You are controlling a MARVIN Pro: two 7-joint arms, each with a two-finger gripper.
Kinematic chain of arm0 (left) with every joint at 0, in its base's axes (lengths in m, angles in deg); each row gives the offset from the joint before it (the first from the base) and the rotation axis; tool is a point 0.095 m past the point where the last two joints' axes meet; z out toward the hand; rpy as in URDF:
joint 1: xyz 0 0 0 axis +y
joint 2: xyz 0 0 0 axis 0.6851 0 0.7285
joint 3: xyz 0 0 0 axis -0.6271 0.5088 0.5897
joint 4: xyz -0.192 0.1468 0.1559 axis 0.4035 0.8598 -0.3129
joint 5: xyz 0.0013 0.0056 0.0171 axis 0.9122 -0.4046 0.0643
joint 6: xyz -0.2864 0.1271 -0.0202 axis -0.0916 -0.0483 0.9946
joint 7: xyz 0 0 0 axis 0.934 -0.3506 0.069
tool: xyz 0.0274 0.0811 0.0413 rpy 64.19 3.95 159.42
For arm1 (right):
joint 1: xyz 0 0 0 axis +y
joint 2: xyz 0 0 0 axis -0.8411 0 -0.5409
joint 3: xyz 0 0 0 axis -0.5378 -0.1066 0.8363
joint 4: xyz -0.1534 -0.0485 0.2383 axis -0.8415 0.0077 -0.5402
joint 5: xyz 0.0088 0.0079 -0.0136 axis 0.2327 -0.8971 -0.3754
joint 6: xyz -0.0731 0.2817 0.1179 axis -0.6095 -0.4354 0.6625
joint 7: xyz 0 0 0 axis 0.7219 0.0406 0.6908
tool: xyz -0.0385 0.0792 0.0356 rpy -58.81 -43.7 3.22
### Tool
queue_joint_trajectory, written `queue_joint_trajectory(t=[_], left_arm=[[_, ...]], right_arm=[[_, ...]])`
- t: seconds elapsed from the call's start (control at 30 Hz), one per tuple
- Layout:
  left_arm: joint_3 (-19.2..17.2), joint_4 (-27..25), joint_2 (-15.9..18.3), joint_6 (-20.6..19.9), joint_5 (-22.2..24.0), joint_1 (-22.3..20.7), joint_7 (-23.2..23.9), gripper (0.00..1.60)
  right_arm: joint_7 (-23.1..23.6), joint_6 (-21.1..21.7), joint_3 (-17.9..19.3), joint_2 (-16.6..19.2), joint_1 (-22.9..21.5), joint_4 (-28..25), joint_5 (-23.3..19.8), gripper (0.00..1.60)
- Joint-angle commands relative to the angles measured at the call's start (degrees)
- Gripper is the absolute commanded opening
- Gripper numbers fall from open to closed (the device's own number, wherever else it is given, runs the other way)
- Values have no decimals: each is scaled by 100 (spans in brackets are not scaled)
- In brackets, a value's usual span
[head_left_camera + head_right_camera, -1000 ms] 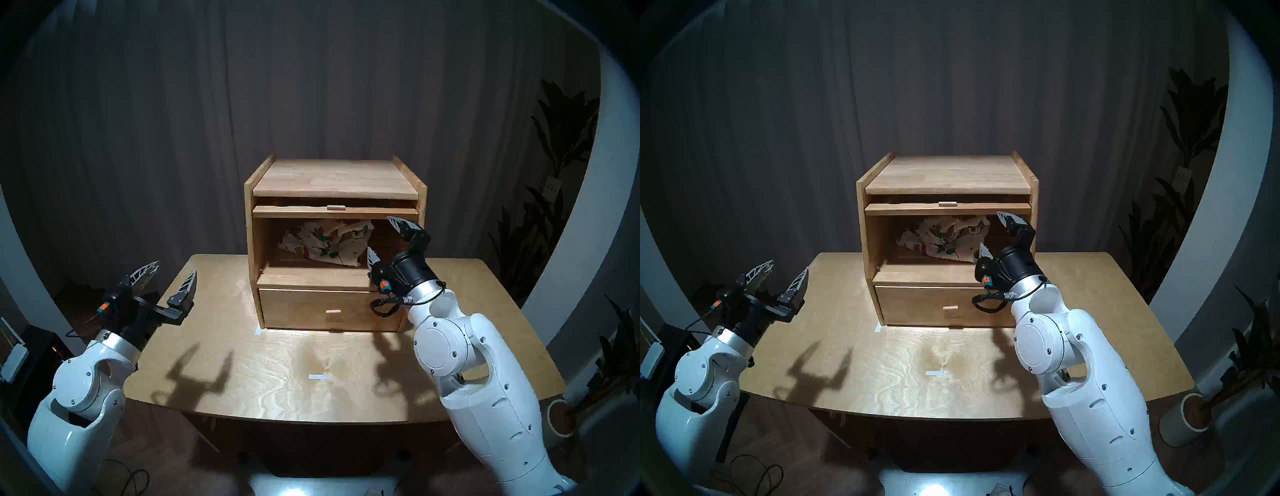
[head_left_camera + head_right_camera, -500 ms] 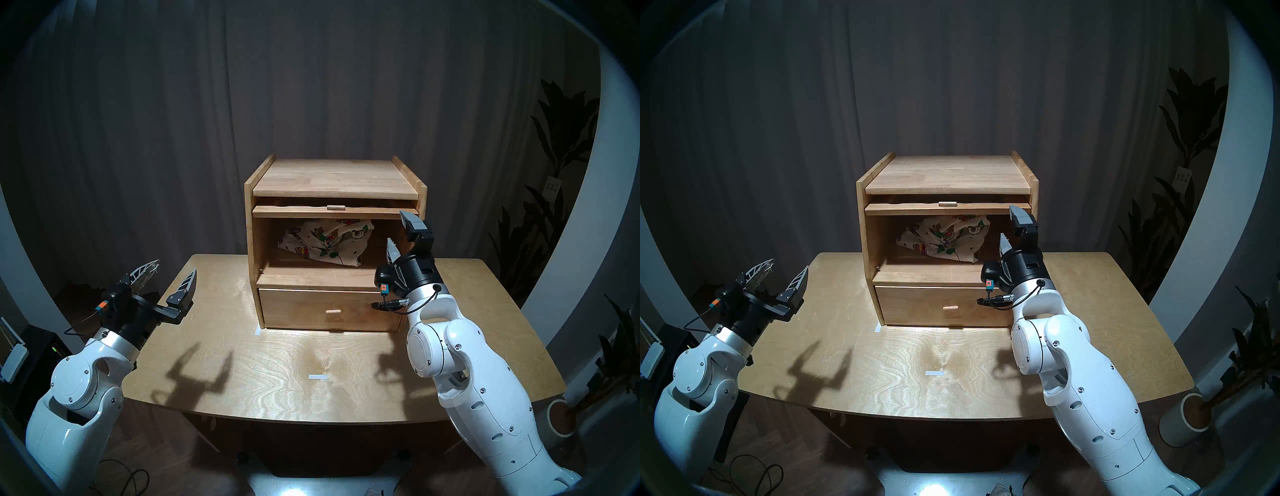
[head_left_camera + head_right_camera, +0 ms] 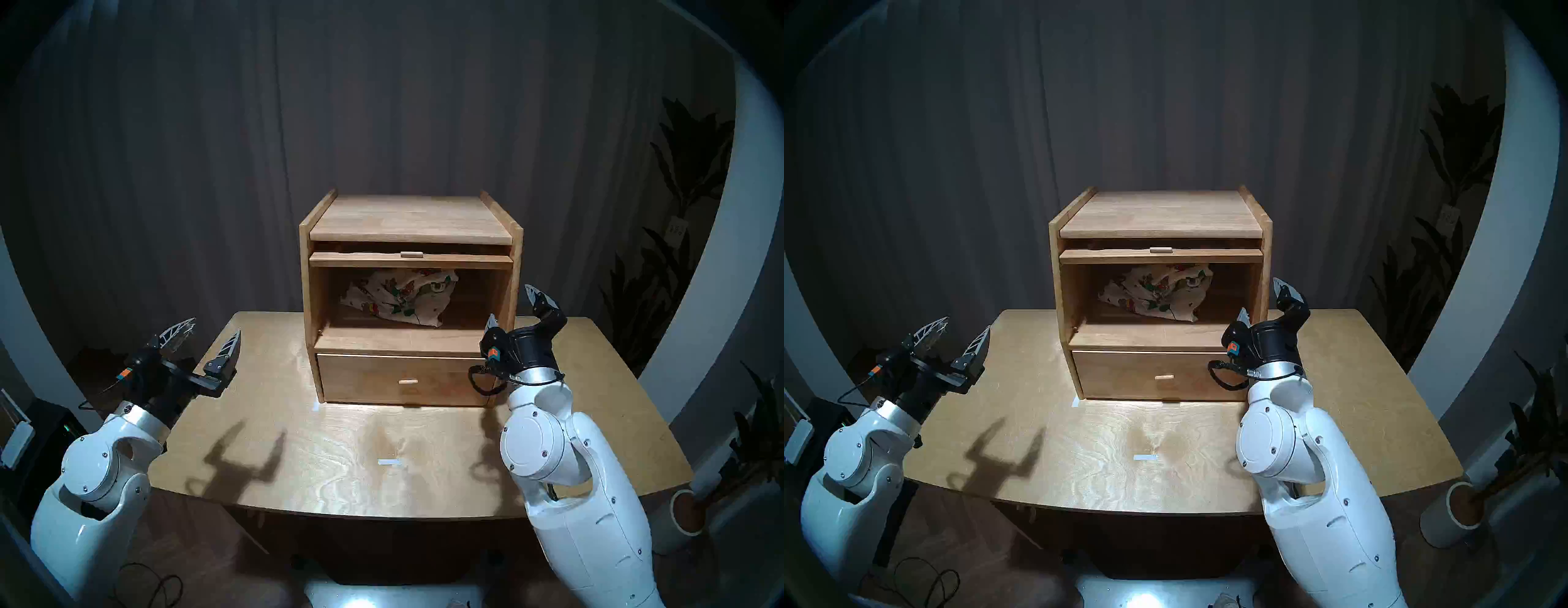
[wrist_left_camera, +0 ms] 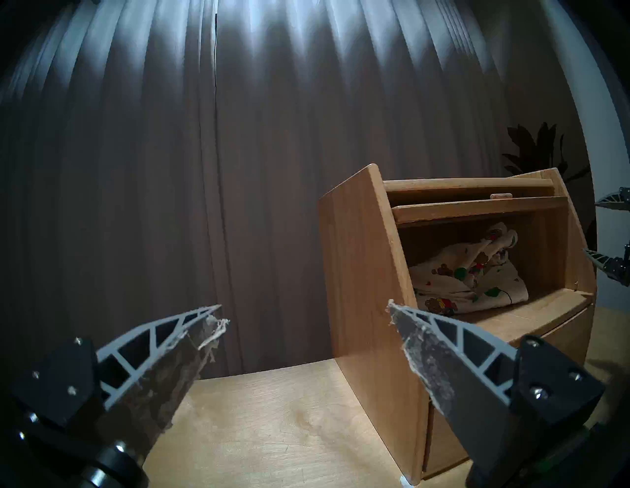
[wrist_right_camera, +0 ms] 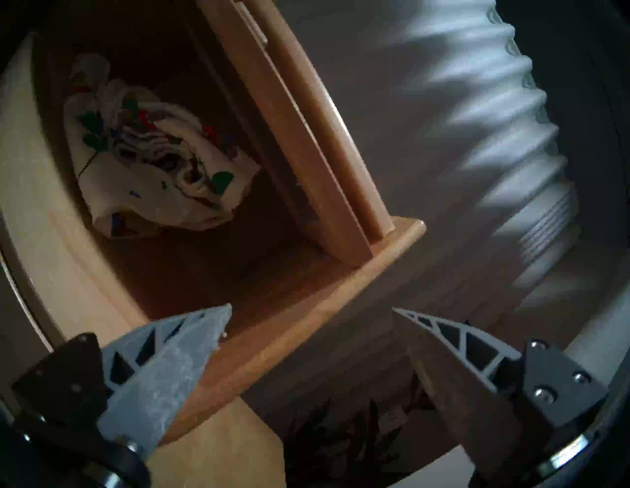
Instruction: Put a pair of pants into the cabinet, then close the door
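Nearby, the left claw [image 3: 212,331] hangs released over the worktop's [image 3: 339,446] nine o'clock edge; the right claw [image 3: 511,309] gapes empty at three o'clock of the cabinet [image 3: 409,220]. Inside, the pants [image 3: 399,297] lie crumpled, the door [image 3: 410,260] raised.

Dim room, overhead glare on table [image 3: 339,424], fisheye vignette, right wrist blurred.
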Motion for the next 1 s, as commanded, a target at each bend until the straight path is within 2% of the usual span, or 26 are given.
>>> queue_joint_trajectory(t=[0.0,0.1,0.2,0.23,0.37,0.4,0.57,0.63,0.8,0.97], left_arm=[[-61,-69,18,7,-23,-26,-20,160],[-62,-70,18,6,-26,-25,-21,160],[-63,-73,18,3,-29,-24,-23,160],[-64,-74,18,2,-31,-23,-24,160],[-62,-73,20,3,-31,-25,-26,160],[-61,-72,20,3,-31,-25,-27,160],[-61,-74,21,2,-32,-24,-32,160],[-61,-75,22,1,-32,-23,-33,160],[-62,-77,23,0,-34,-21,-37,160],[-67,-88,23,-7,-38,-13,-48,160]], right_arm=[[-100,71,-292,582,-369,-343,1191,160],[12,53,-432,621,-711,-132,1570,160],[120,-99,-409,384,-786,57,1911,160],[203,-132,-434,292,-952,199,1958,160],[473,-231,-409,-7,-1144,432,2190,160],[416,-265,-408,-25,-1184,513,2312,160],[774,-374,-384,-319,-1522,791,2468,160],[802,-382,-407,-368,-1638,902,2634,160],[1023,-425,-346,-591,-1810,1072,2700,160],[1163,-403,-356,-714,-2197,1678,2692,160]])
